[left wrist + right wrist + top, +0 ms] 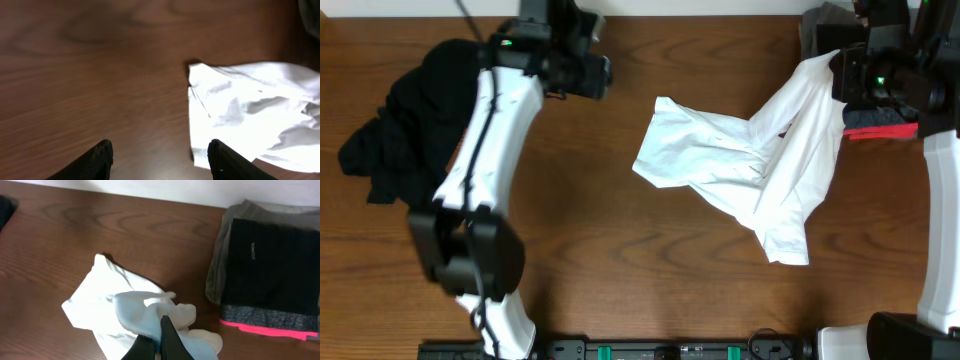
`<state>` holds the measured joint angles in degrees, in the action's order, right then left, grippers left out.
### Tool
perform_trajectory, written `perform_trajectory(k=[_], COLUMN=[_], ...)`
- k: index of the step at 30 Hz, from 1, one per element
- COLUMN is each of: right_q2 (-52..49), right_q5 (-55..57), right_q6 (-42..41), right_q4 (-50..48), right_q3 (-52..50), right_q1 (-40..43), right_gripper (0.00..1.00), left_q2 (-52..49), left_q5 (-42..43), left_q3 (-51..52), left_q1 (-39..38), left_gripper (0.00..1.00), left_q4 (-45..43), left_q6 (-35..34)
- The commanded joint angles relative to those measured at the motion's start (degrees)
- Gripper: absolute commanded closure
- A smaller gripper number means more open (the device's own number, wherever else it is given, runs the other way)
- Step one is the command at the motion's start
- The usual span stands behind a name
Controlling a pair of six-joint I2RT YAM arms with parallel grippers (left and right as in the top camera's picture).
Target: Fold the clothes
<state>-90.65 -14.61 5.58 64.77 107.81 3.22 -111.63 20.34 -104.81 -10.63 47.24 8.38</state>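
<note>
White garment point(740, 165): one, crumpled mid-table, its top corner lifted toward the far right.
My right gripper point(160, 330): fingers closed, pinching that corner.
My left gripper point(160, 152): fingers wide apart, holding nothing, over bare table point(100, 75) beside the garment's left edge.
Black clothes heap point(405, 125): one, far left, partly hidden by my left arm.
Folded stack point(265, 275): one, far right corner, pink-trimmed.
</note>
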Motion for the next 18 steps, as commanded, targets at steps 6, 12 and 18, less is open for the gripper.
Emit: perform_trajectory(k=[6,12,18], right_q2=[-1.7,-1.7,-1.7], right_q5=[-0.9,-0.9,-0.9], right_q6=[0.9,1.0,1.4], right_q4=[-0.1,-0.2,0.0], right_q3=[0.0,0.0,0.0], right_q1=[0.1,0.1,0.1], right_gripper=[0.99,0.99,0.98], left_q2=[-6.9,-11.4,-15.6], left_q5=[5.4,1.0,-8.8], left_q3=[0.1,0.1,0.1], left_q1=[-6.9,-12.2,-14.9], left_gripper=[0.36,0.36,0.36], left_q4=[-1.5,-3.4,-7.5], left_q6=[2.2,4.0,4.0])
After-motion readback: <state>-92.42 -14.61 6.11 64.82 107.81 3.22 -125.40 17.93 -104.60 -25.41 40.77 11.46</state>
